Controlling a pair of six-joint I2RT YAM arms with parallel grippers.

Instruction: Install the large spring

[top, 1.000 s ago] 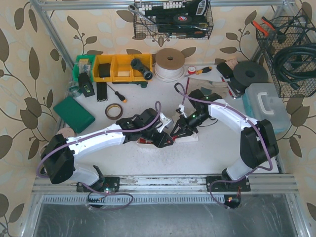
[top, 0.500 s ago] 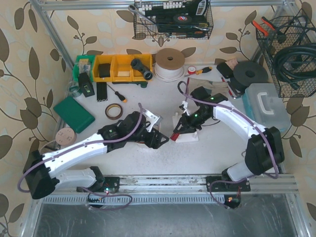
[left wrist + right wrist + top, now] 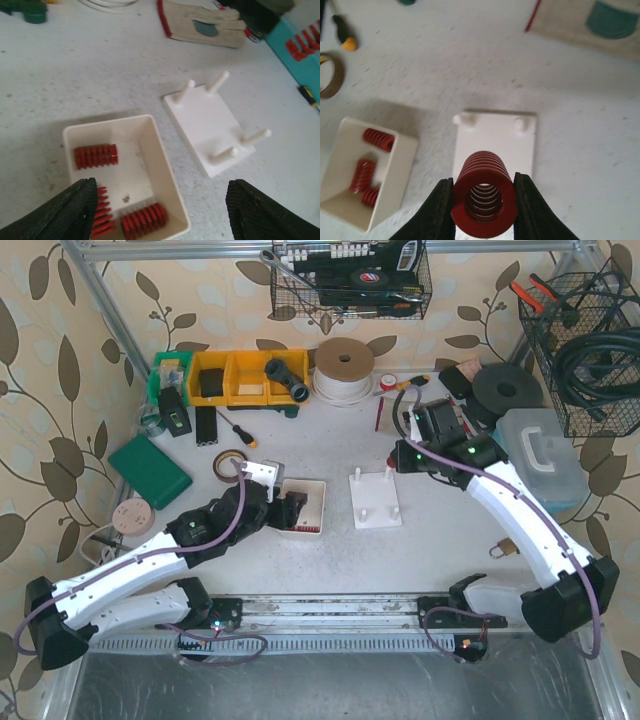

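My right gripper (image 3: 484, 200) is shut on the large spring (image 3: 484, 187), a fat red coil seen end-on between the black fingers (image 3: 437, 212). It hangs above the far edge of the white peg plate (image 3: 495, 142). From above, this gripper (image 3: 399, 457) sits just behind the plate (image 3: 375, 502). My left gripper (image 3: 165, 215) is open over the cream tray (image 3: 165, 170), nothing between its jaws. Three red springs (image 3: 96, 156) lie in that tray. The plate (image 3: 210, 125) with its upright pegs lies right of the tray.
The tray (image 3: 303, 508) sits left of the plate. A tape roll (image 3: 231, 464), screwdriver (image 3: 240, 430), green box (image 3: 150, 470) and yellow bins (image 3: 235, 377) stand at back left. A work glove (image 3: 205, 25), padlock (image 3: 500, 548) and plastic case (image 3: 540, 455) lie on the right.
The left gripper has opened and drawn back leftward from the plate to the tray. The right arm has pulled back and up from the plate, keeping the red spring.
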